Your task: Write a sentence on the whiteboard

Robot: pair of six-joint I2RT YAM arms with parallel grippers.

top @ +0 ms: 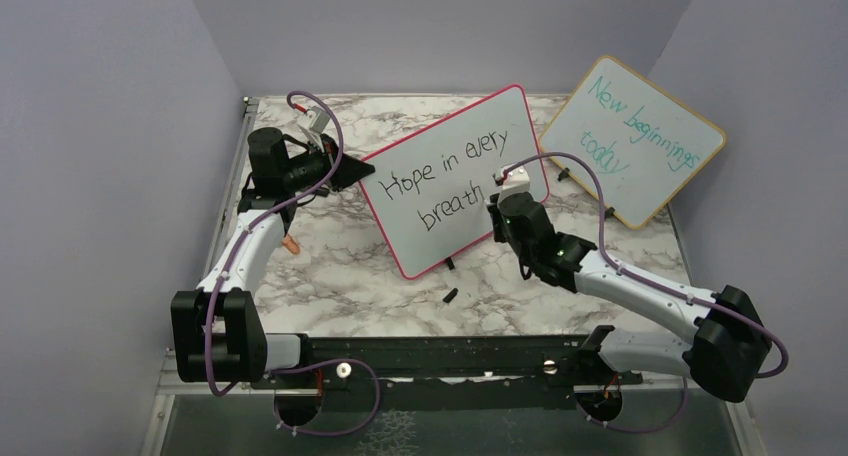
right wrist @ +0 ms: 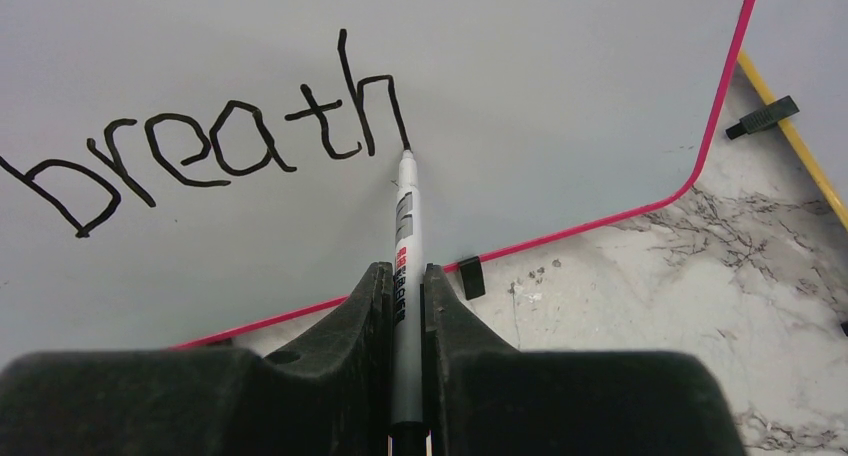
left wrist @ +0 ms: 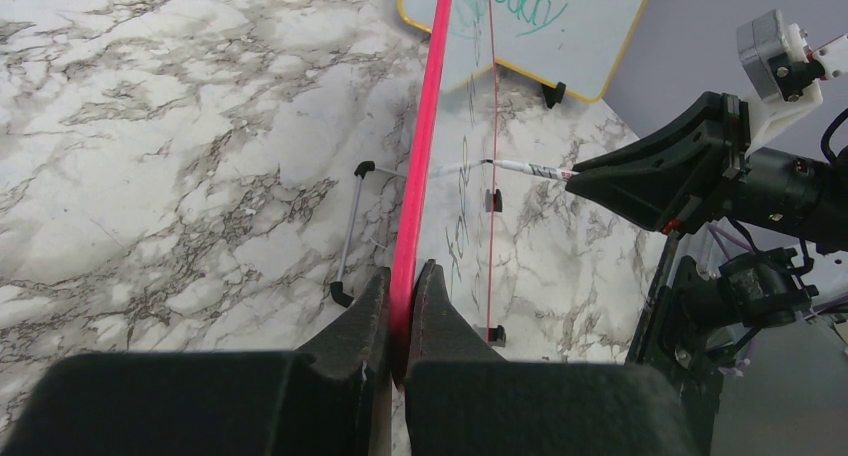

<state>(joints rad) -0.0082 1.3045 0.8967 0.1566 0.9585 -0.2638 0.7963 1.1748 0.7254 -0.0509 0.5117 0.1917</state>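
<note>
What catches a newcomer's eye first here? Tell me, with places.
The large white board with a thin pink-red frame stands mid-table, bearing the black handwritten sentence "Hope in every breath". The right gripper holds a white marker, tip at the final h, while the left gripper clamps the board's left edge. A yellow-framed board with teal writing leans back right.

The whiteboard is a large white rectangle with rounded corners, a thin pink-red frame and small black feet. It stands on its lower long edge near the middle of the marble counter, turned at a slant in the top view. The sentence is written in black by hand in two lines across its face, "Hope in every" above "breath", and the letters are uneven but legible.
</note>
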